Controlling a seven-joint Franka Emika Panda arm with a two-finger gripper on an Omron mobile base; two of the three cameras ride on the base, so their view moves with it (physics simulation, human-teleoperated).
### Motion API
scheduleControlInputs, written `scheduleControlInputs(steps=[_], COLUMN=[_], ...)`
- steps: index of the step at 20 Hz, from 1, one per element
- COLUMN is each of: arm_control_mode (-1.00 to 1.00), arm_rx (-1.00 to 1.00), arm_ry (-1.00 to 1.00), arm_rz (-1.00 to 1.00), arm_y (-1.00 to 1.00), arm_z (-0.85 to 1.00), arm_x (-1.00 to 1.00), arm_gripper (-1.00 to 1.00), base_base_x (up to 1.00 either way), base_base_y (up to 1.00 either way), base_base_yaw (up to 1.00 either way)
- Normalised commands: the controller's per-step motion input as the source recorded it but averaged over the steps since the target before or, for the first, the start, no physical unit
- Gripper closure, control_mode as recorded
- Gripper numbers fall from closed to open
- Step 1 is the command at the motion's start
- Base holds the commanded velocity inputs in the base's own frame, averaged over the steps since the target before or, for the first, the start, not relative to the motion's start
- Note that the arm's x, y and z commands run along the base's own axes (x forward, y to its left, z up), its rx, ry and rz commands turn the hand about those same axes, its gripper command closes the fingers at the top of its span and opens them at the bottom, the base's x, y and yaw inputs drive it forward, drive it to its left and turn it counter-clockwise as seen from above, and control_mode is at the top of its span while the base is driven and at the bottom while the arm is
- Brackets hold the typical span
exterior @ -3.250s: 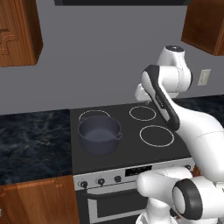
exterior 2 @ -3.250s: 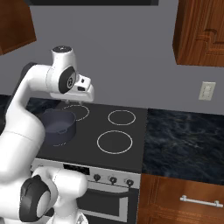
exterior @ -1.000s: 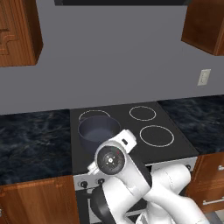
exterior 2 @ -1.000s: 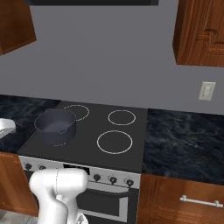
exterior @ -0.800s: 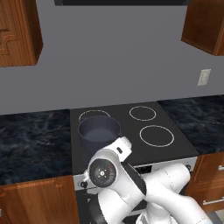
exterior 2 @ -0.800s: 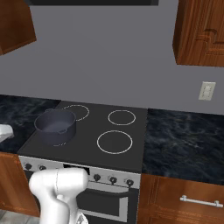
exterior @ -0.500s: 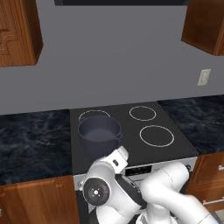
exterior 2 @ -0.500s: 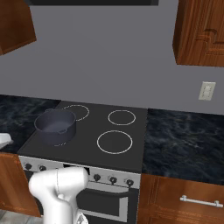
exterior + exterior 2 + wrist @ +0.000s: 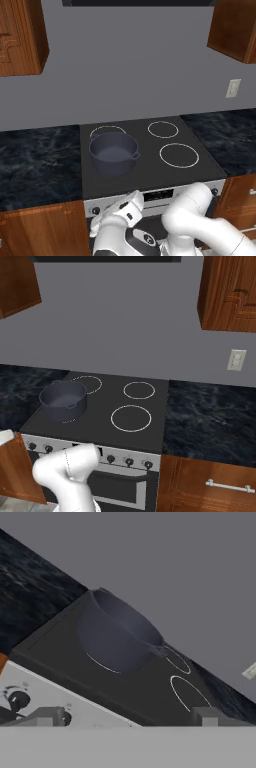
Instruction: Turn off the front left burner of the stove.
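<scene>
Empty dark pot (image 9: 114, 153) on stove's (image 9: 150, 175) front left ring, hand view alone close on the pot (image 9: 18, 700), claw (image 9: 125, 717) spread wide, gripping nothing

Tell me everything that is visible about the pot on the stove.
The pot is dark grey-blue, round, low and wide, seemingly metal, with two small side handles and no lid. Its inside looks empty. It stands upright on the front left burner of the stove, on the black glass top. Nothing else touches it.
</scene>
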Motion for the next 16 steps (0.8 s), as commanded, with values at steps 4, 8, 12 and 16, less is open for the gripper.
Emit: scheduleControlInputs(steps=[4, 8, 12, 16], arm_control_mode=[-1.0, -1.0, -1.0, -1.0], arm_rx=[0.05, 0.04, 0.0, 0.0], arm_ry=[-0.16, -0.08, -0.02, -0.02], arm_rz=[-0.01, -0.03, -0.02, 0.0], arm_y=[0.0, 0.0, 0.02, 0.16], arm_z=[-0.35, -0.44, -0.15, -0.09], arm_x=[-0.01, 0.01, 0.01, 0.0], arm_gripper=[-1.0, -1.0, -1.0, -1.0], base_base_x=[0.0, 0.0, 0.0, 0.0], base_base_y=[0.0, 0.0, 0.0, 0.0], base_base_yaw=[0.0, 0.0, 0.0, 0.0])
